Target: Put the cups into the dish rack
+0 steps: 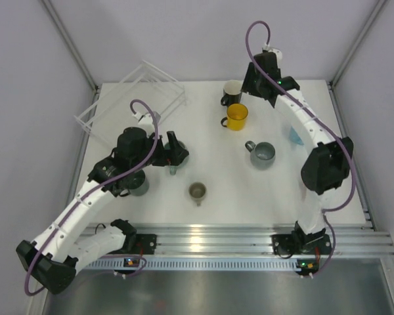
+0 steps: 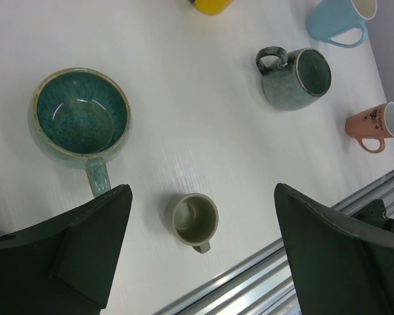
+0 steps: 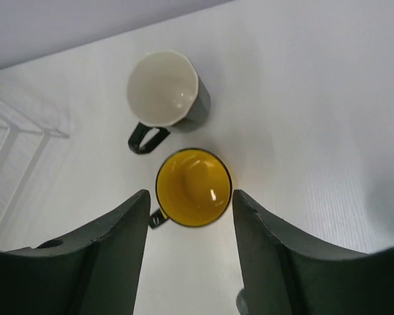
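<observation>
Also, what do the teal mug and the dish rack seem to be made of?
The teal mug looks like glazed ceramic: mottled glossy inside, pale uneven rim. The dish rack looks like clear plastic, perhaps acrylic: the table shows through its thin bars.

Yellow mug (image 3: 193, 187) shows bright yellow inside, with a thin black rim and a black handle. The black mug (image 3: 167, 92) is creamy white within. Now the teal mug (image 2: 81, 115): mottled blue-green glaze, pale speckled rim and handle. The small olive cup (image 2: 194, 218) is dull and plain. The grey-blue mug (image 2: 295, 77) has a streaky dark glaze. Light blue mug (image 2: 338, 20), white inside. Salmon pink mug (image 2: 374, 125), also white inside, carries a dark print. The table (image 1: 230, 197) is white, the dish rack (image 1: 144, 85) clear.
</observation>
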You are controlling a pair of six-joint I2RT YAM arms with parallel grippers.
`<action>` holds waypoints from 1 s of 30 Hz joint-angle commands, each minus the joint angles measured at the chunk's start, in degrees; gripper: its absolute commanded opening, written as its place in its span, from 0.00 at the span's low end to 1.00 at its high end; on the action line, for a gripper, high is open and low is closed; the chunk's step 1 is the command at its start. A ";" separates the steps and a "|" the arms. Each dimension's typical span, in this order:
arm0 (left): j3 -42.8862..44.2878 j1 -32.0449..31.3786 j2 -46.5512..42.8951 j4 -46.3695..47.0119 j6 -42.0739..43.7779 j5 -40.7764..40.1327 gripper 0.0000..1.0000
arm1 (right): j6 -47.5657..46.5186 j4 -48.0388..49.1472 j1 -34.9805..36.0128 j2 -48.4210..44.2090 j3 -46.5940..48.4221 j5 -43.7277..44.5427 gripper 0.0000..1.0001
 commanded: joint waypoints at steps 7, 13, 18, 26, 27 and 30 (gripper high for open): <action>0.23 0.04 -2.50 1.13 0.36 -0.30 0.95 | 4.06 6.04 -1.63 14.42 15.59 4.75 0.49; 0.14 0.04 -3.29 1.22 0.10 -1.00 0.95 | 4.24 12.81 -2.43 18.20 15.68 4.14 0.47; 0.14 0.04 -2.15 1.49 -0.78 -0.39 0.95 | 4.33 13.60 -2.60 21.28 17.26 3.95 0.46; -0.82 0.04 -2.15 2.98 -1.48 1.55 0.95 | 3.63 15.72 -2.78 26.30 18.31 2.55 0.46; -0.91 -0.04 -2.32 2.98 -1.40 1.46 0.95 | 3.71 15.80 -2.86 26.56 18.66 2.46 0.46; -1.09 -0.04 -2.15 2.98 -1.48 1.37 0.95 | 3.71 15.72 -2.86 28.23 19.45 2.81 0.45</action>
